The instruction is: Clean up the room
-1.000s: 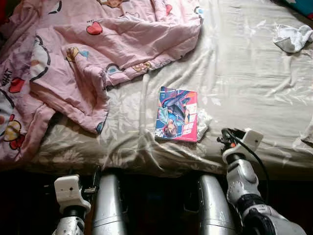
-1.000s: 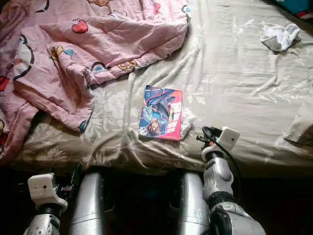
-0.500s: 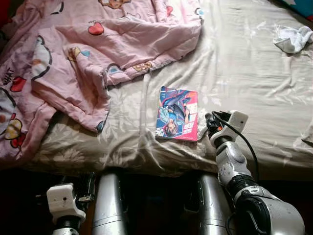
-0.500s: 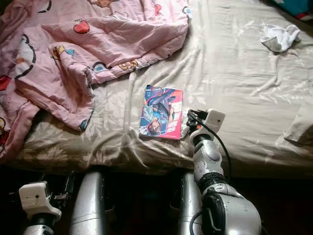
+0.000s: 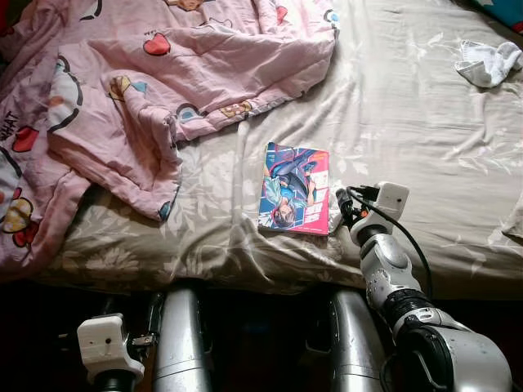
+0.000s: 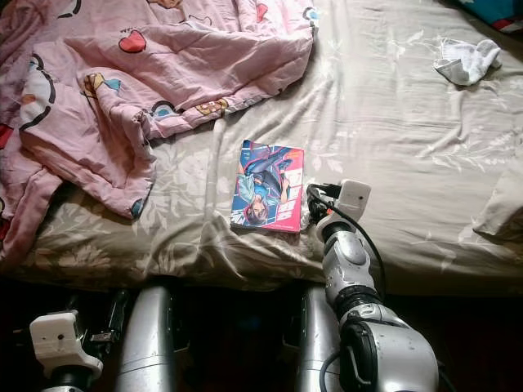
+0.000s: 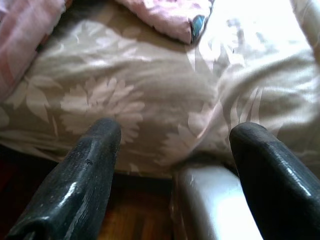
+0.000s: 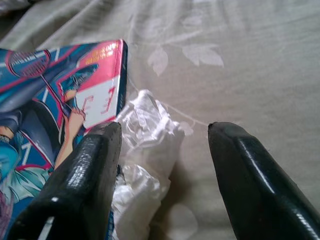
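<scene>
Where pink quilt [image 5: 147, 90] crowds bed, book [image 5: 295, 189] beside perhaps crumpled wrapper [image 8: 145, 145], right claw [image 8: 162, 150] agape

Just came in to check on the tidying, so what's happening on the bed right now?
The robot stands at the bed's edge. Its right gripper is open, fingers spread around a crumpled white wrapper lying against a colourful book on the beige sheet. Nothing is grasped yet. The left gripper hangs open near the mattress's edge. A pink blanket is heaped on the robot's left, and a white cloth lies far right.
</scene>
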Controlling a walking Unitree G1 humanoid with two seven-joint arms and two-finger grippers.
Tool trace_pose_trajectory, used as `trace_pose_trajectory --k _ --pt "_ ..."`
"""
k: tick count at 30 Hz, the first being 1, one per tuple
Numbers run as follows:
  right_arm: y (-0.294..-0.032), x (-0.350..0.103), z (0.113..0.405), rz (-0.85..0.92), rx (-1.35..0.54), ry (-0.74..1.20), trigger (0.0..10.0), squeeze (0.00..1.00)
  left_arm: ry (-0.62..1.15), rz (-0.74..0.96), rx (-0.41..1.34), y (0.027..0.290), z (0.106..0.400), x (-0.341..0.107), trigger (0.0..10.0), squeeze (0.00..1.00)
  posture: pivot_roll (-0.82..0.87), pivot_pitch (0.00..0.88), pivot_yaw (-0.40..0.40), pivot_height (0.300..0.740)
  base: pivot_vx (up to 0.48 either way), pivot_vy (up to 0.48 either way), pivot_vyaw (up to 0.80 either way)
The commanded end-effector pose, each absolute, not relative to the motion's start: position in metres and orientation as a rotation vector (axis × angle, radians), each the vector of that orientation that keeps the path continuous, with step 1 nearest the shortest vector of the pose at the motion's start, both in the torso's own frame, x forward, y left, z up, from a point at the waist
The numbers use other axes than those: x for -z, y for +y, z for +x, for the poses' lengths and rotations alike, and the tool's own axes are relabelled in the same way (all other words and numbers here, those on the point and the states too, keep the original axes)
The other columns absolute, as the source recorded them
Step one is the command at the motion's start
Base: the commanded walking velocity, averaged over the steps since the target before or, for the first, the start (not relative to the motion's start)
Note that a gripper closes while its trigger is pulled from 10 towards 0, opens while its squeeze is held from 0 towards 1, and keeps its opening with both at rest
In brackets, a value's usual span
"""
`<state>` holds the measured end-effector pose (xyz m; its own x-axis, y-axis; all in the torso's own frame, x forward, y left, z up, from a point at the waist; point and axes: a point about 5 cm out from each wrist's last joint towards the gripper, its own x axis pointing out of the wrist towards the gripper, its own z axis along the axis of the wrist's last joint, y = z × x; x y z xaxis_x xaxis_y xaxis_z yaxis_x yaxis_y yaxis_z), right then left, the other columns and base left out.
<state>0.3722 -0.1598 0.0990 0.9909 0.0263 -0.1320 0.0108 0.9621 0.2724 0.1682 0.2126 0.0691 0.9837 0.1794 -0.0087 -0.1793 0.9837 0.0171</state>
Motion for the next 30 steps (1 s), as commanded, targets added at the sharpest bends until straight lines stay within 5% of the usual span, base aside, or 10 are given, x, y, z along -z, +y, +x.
trace_pose_trajectory --k 1,5,22,23,24,25,26,30 --pt "-0.162 -0.080 0.363 0.264 0.002 0.224 10.0 0.00 0.062 0.020 -0.187 0.213 0.158 -0.063 10.0 0.00 0.21 0.440 -0.044 0.572 0.000 0.000 0.00" --pt "-0.160 -0.071 0.358 0.255 -0.014 0.264 10.0 0.00 0.080 0.037 -0.196 0.228 0.228 -0.060 10.0 0.00 0.22 0.455 -0.040 0.572 0.000 0.000 0.00" --pt "-0.156 -0.073 0.359 0.264 -0.003 0.257 10.0 0.00 0.078 0.013 -0.190 0.228 0.226 -0.060 10.0 0.00 0.23 0.472 -0.046 0.572 0.000 0.000 0.00" --pt "-0.155 -0.073 0.359 0.261 -0.014 0.258 8.7 0.00 0.077 0.015 -0.192 0.229 0.226 -0.061 10.0 0.00 0.23 0.472 -0.046 0.572 0.000 0.000 0.00" --pt "-0.155 -0.073 0.359 0.260 -0.017 0.259 3.9 0.00 0.077 0.015 -0.192 0.229 0.226 -0.061 10.0 0.00 0.23 0.472 -0.046 0.572 0.000 0.000 0.00" --pt "-0.155 -0.072 0.359 0.258 -0.015 0.261 3.3 0.00 0.077 0.015 -0.192 0.229 0.226 -0.061 10.0 0.00 0.23 0.472 -0.047 0.572 0.000 0.000 0.00" --pt "-0.155 -0.071 0.359 0.258 -0.013 0.263 0.0 0.00 0.076 0.017 -0.193 0.230 0.226 -0.062 10.0 0.00 0.23 0.472 -0.047 0.572 0.000 0.000 0.00" --pt "-0.156 -0.069 0.357 0.257 -0.005 0.273 0.0 0.00 0.071 0.018 -0.193 0.230 0.226 -0.062 10.0 0.00 0.23 0.472 -0.047 0.572 0.000 0.000 0.00"
